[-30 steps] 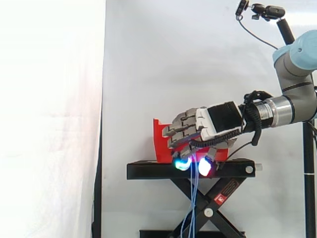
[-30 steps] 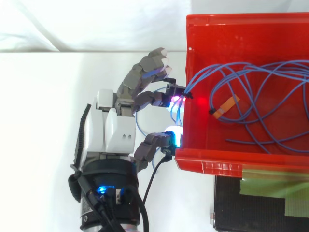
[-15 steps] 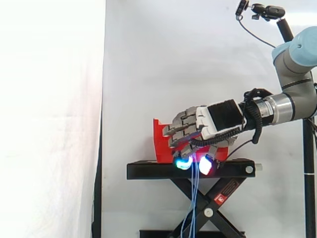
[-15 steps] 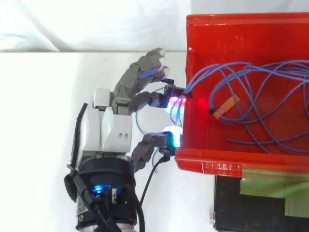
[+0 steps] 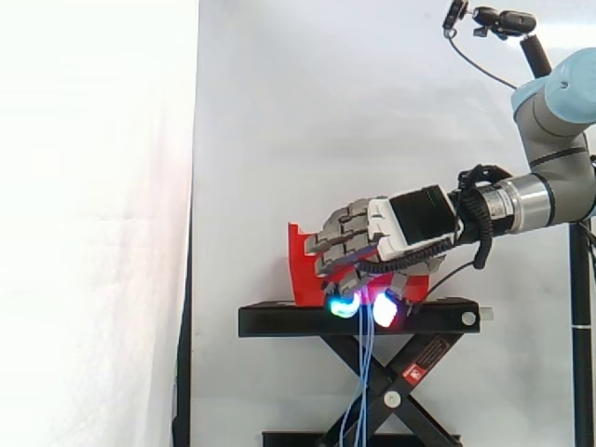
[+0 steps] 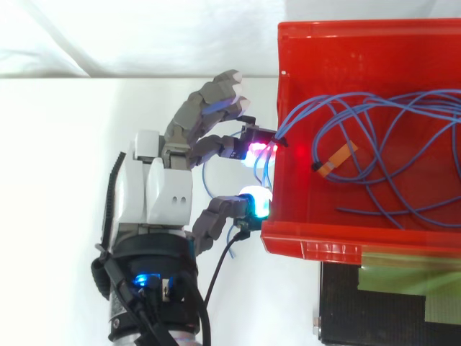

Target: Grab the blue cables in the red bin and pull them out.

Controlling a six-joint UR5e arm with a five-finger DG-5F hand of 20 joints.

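Note:
The red bin (image 6: 310, 249) holds a loose tangle of thin blue cables (image 6: 389, 144) with an orange tag. Several strands run over the bin's left wall and hang down past the stand as blue cables (image 5: 363, 372). My hand (image 6: 158, 194) is just outside that wall, its palm facing the bin. One finger with a magenta tip (image 6: 258, 150) and the thumb with a cyan tip (image 6: 256, 203) reach toward the wall, well apart, and a blue loop lies between them untouched. The other fingers stretch out almost straight. In the side view my hand (image 5: 410, 223) is in front of the bin (image 5: 300, 270).
The bin stands on a black scissor stand (image 5: 279, 321), whose top (image 6: 389, 317) shows below the bin. A white curtain hangs behind. The arm comes in from the right, and a thin black pole with a camera stands at the far right (image 5: 582, 307).
My hand has drifted a little away from the bin's wall, to the left in the top view. The cables in the bin and the hanging strands have not moved.

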